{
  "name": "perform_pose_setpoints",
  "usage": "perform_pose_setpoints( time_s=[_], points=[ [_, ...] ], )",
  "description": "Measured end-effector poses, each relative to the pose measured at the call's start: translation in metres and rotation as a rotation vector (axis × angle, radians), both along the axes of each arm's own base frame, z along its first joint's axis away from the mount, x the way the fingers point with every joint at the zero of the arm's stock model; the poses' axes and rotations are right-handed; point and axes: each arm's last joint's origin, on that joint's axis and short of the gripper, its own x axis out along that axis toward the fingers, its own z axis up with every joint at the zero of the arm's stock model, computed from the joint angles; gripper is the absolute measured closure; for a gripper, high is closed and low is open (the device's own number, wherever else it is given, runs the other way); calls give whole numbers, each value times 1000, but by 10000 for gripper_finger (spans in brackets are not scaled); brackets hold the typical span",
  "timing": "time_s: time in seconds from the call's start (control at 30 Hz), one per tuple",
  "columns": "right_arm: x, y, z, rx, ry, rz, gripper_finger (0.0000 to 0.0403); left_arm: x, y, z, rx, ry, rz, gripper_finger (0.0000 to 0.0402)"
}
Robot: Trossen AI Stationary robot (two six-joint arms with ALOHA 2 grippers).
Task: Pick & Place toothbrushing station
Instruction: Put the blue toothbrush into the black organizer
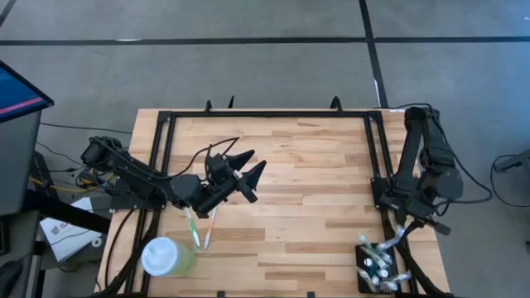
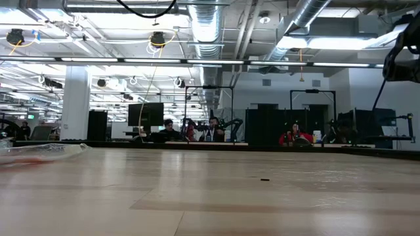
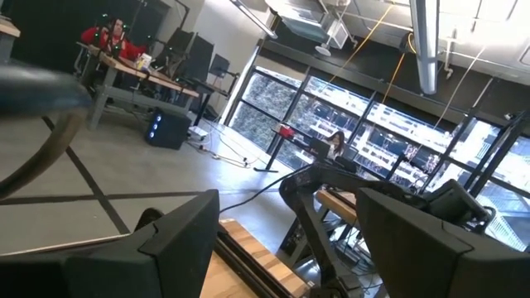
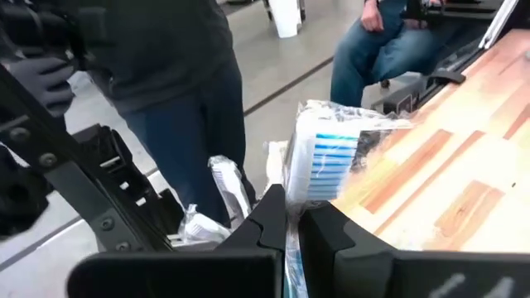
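The toothbrushing station (image 1: 374, 266), a small black holder with several wrapped toothbrushes sticking out of it, stands at the table's near right corner. Just above its far side, my right gripper (image 1: 401, 235) is shut on one wrapped toothbrush (image 4: 325, 147) with blue and white bristles. More wrapped brushes (image 4: 222, 189) show beyond its fingers. My left gripper (image 1: 246, 177) hovers open over the table's left half, holding nothing. Two loose toothbrushes (image 1: 199, 228) lie flat on the table below the left arm. My right gripper pinches the wrapped toothbrush between its two fingers by the stem just below the bristle head (image 4: 292, 199). The fingers slant down toward the table's near edge. The head sticks out past the fingertips. Whether the brush touches the holder, I cannot tell.
A pale green cup with a white lid (image 1: 166, 257) stands at the near left corner. A black rail frame (image 1: 269, 113) runs around the table. Beyond the near right corner, one person stands (image 4: 178, 91) and another sits (image 4: 389, 41). Bare wood (image 1: 315, 199) lies between the arms.
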Motion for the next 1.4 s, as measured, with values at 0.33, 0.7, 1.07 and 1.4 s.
perform_pose_setpoints(
  time_s=[0.33,0.7,1.07,1.4],
  points=[
    [2,10,-23,-24,70,-25,397,0,0,0,-5,-4,-1,124],
    [1,18,-38,-4,25,-64,397,0,0,0,-3,-5,-8,124],
    [-4,20,-62,-26,75,-124,396,0,0,0,-17,-19,-16,124],
    [-6,21,-82,-26,138,-172,391,0,0,0,-16,-17,-19,124]
  ],
)
